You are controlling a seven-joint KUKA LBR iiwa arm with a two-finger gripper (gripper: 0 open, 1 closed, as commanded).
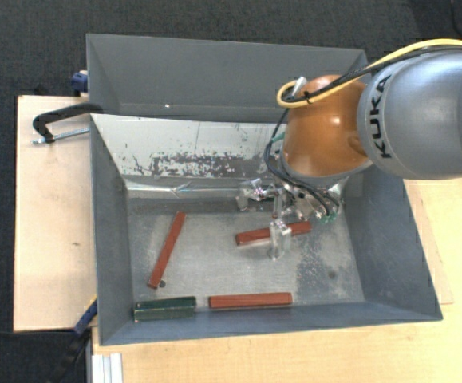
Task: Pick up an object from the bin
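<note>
My gripper [278, 236] hangs in the right middle of the bin, under the orange cover. A short red-brown bar [254, 236] lies flat on the bin floor right at my fingertips [279, 231], which cross its right half. Whether the fingers clasp it I cannot make out. A second red-brown bar [250, 300] lies along the front wall, below the gripper.
A long red-brown stick [167, 249] lies slanted on the left of the floor. A dark green bar [164, 308] sits in the front left corner. The arm and its cables cover the bin's back right part.
</note>
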